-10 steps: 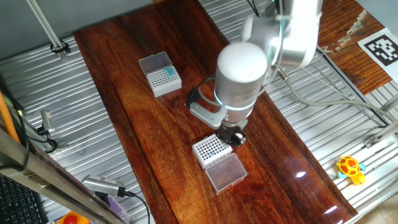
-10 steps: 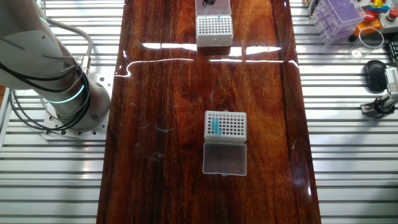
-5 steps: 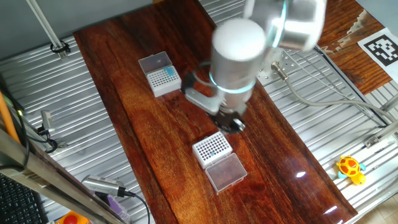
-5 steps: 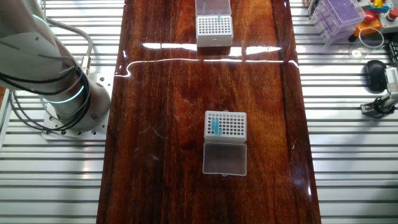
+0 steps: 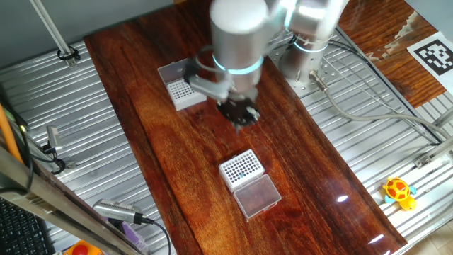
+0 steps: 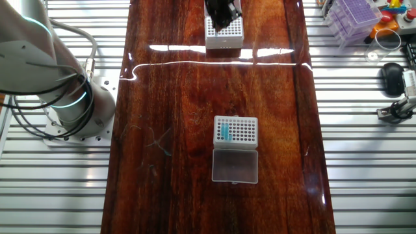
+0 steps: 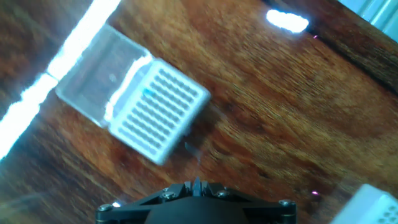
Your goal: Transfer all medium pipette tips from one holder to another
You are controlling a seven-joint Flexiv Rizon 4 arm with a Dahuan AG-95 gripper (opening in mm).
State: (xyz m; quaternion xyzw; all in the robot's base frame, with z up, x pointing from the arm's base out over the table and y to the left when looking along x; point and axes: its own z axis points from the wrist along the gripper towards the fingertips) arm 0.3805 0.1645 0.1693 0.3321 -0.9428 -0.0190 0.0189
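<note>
Two white holders stand on the wooden table. One holder (image 5: 241, 168) is at the lower right, with one teal medium pipette tip (image 5: 245, 164) and its clear lid (image 5: 256, 196) open. The other holder (image 5: 181, 93) is partly hidden by my arm; the other fixed view shows it (image 6: 243, 130) with several tips (image 6: 224, 132). My gripper (image 5: 239, 115) hangs above bare wood between the two holders. In the hand view its jaws (image 7: 198, 185) are shut on a slim bluish tip. A holder (image 7: 158, 115) with one teal speck lies ahead.
The robot base (image 6: 65, 107) stands on slatted metal beside the table. A purple tip rack (image 6: 354, 14) and a mouse (image 6: 392, 77) lie beyond the table edge. A yellow toy (image 5: 398, 191) sits on the metal at the right. A hand tool (image 5: 117, 212) lies at the lower left.
My gripper has left the lower-right holder, risen, and swung up and left towards the other holder. Neither holder has moved.
</note>
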